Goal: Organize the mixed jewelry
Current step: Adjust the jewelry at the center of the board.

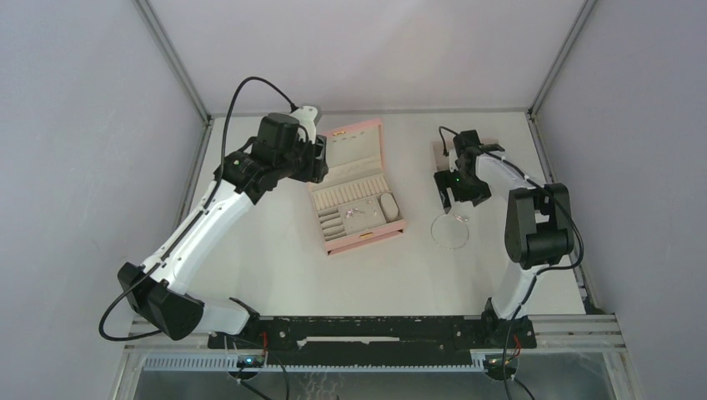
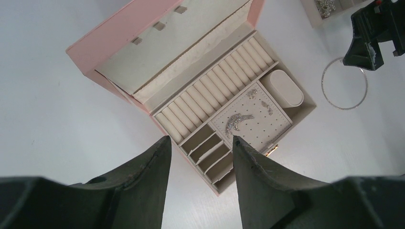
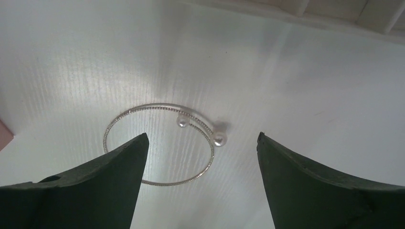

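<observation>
Right wrist view: pearl-tipped bangle (image 3: pixel 182 122) lies on the counter (image 3: pixel 310 81) below the right gripper (image 3: pixel 201 137), fingers spread wide, empty. Left gripper (image 2: pixel 200 139), half open, empty, hovers over the pink jewelry box (image 2: pixel 110 33). Likely step: grasping the bangle; next, lower and pinch its rim.

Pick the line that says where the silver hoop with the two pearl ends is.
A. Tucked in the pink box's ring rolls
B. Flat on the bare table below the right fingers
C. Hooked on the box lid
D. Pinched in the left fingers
B: the silver hoop lies flat on the table, and the right fingers stand spread above it, neither touching it.
</observation>
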Motion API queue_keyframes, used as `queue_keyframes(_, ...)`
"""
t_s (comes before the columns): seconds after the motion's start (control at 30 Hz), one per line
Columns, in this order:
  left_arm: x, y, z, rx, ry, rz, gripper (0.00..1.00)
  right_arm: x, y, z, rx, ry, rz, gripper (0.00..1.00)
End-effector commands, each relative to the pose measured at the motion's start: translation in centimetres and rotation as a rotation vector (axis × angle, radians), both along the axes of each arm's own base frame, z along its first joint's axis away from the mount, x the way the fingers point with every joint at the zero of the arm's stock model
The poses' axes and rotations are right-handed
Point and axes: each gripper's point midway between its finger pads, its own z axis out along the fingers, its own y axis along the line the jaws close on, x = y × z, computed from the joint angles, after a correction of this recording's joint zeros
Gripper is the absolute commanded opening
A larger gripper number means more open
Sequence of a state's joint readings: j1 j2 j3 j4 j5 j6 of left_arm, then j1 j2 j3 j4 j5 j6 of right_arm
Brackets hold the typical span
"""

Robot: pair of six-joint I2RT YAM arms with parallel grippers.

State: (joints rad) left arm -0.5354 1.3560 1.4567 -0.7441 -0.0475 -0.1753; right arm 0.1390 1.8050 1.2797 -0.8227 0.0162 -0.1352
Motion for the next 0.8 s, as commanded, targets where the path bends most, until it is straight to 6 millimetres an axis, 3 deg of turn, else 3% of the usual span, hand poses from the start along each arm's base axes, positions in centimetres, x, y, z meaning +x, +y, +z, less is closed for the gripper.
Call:
queue_keyframes(0.0, -0.2, 0.1, 2.1, -0.034, -0.054, -0.002, 0.55, 0.8, -0.3, -0.1, -0.017, 0.012, 0.062, 0.9)
queue_keyframes(0.37, -0.1, 0.4, 2.1, -0.021, -0.059, 0.003, 0.55, -0.8, -0.7, -2.2, 0.023, 0.125, 0.078, 0.73)
queue_keyframes(0.47, 0.1, 0.4, 2.1, -0.017, -0.061, -0.001, 0.56, -1.0, -0.6, -2.9, 0.024, 0.145, 0.077, 0.65)
queue_keyframes(0.57, 0.1, 0.3, 2.3, -0.013, -0.065, -0.003, 0.56, -1.4, -1.2, -3.5, -0.007, 0.177, 0.056, 0.51)
queue_keyframes(0.77, 0.1, 0.4, 2.2, -0.002, -0.067, -0.007, 0.56, -1.6, -1.4, -3.7, -0.014, 0.184, 0.025, 0.41)
